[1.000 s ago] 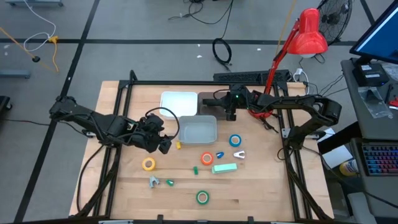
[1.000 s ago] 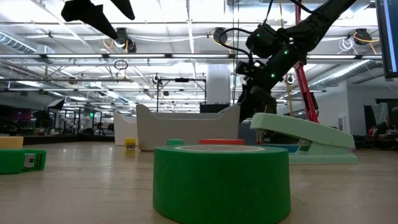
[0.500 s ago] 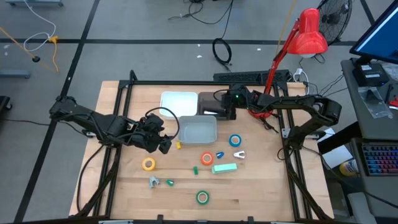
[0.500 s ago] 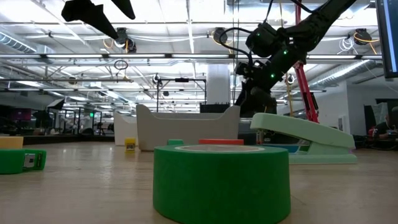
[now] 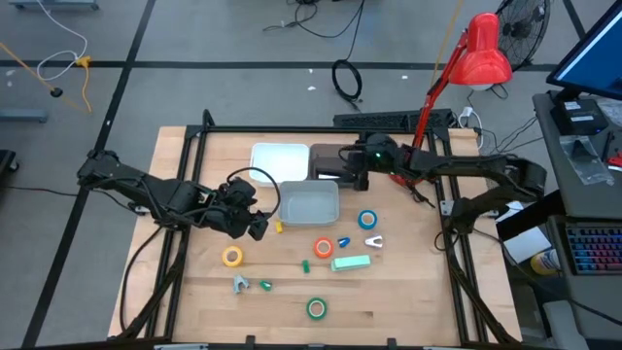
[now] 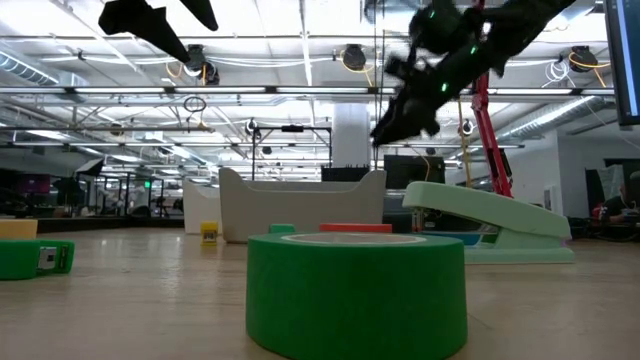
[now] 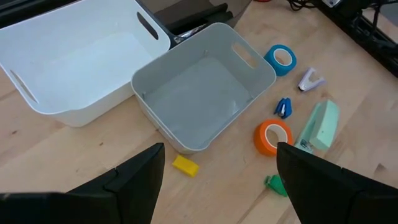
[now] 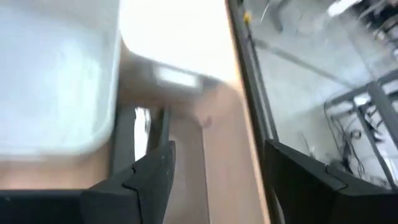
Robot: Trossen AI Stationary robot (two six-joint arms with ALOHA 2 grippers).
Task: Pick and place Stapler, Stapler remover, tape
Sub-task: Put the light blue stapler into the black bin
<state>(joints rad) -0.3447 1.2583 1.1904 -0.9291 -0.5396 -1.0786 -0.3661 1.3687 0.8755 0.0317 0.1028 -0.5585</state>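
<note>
The left end effector (image 5: 255, 226) hung above the tabletop (image 5: 194, 282) just left of the grey bin (image 5: 310, 203), its fingers (image 7: 134, 180) spread apart and holding nothing. The right end effector (image 5: 342, 171) was raised over the back of the tabletop, by the dark tray (image 5: 328, 161) behind the grey bin and beside the white bin (image 5: 280, 160); its fingers (image 8: 152, 180) stood apart with nothing between them, though that arm's own view was smeared. The mint stapler (image 5: 351, 262) lay flat on the tabletop in front of the grey bin, to the right of centre. The small pale staple remover (image 5: 372, 241) lay just behind it, near the blue tape (image 5: 367, 221), which lay flat closest to the grey bin's right front corner. The orange tape (image 5: 324, 248) lay just left of the stapler, with a small blue bit (image 5: 343, 243) between it and the staple remover. The yellow tape (image 5: 232, 257) lay well to the left, below the left end effector, and the green tape (image 5: 316, 308) lay alone near the front edge. A small yellow block (image 5: 279, 227) lay by the grey bin's left front corner. A green bit (image 5: 304, 265) lay below the orange tape, and another green bit (image 5: 265, 286) and a grey piece (image 5: 240, 284) lay near the yellow tape. Both bins looked empty. A red lamp (image 5: 483, 51) stood behind the right arm.
</note>
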